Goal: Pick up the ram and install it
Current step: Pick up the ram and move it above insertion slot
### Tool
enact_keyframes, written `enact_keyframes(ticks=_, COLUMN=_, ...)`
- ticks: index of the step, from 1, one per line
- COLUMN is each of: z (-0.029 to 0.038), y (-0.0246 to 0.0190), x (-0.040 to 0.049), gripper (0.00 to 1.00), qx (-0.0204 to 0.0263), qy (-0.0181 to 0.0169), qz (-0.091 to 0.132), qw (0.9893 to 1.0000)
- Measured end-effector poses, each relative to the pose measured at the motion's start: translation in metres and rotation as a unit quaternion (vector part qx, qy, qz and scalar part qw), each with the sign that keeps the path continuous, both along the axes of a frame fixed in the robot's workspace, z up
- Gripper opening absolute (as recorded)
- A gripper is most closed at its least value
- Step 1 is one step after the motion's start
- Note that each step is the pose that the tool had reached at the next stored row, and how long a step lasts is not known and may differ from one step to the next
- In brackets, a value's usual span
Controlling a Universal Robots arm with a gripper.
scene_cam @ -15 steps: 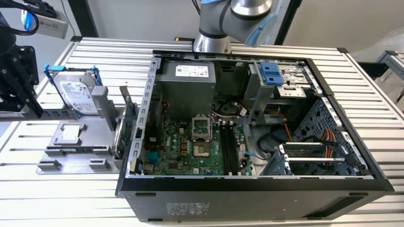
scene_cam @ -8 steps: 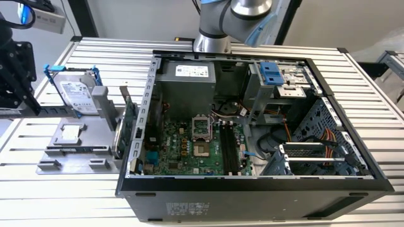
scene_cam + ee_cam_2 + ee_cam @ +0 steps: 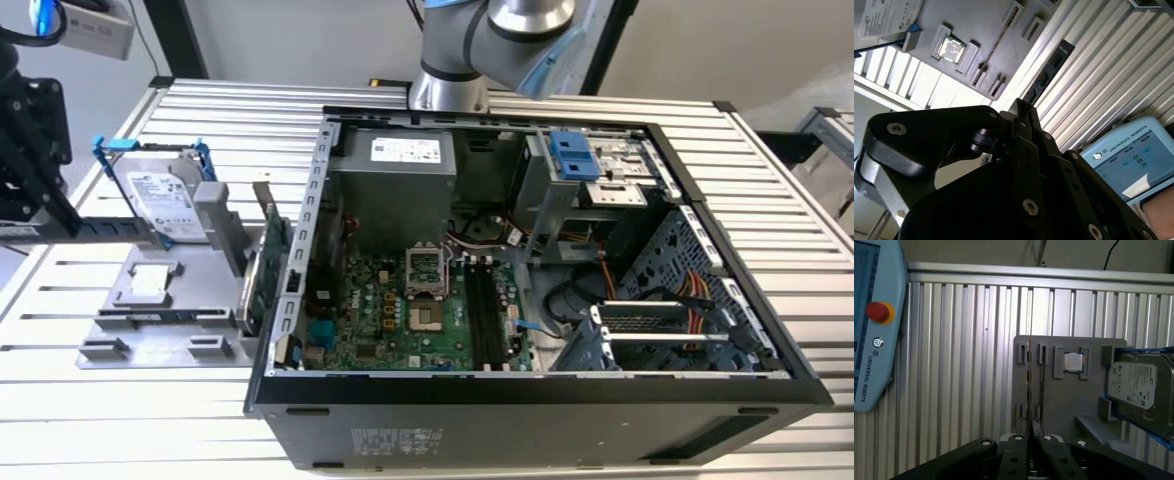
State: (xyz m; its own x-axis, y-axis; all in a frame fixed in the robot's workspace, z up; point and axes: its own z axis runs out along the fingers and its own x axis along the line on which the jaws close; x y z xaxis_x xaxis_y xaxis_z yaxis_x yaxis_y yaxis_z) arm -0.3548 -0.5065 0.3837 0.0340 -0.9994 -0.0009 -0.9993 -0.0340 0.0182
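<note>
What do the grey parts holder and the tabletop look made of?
Grey parts holder: matte, uniform grey with moulded slots, likely plastic, possibly printed. Tabletop: silvery, parallel ribs with a soft sheen, likely extruded aluminium.

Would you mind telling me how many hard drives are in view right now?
1. The silver hard drive in blue rails rests on the grey holder, at the exterior view's left of the open computer case. More may be hidden inside the case's drive bays.
</note>
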Motion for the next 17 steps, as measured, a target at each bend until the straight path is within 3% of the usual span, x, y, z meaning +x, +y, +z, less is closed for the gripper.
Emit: enact_keyframes(ticks=17, z=0.0107, y=0.0000, x=0.0000, gripper=0.00, qx=0.0001, qy=0.0000, qz=0.000, qw=1.0000)
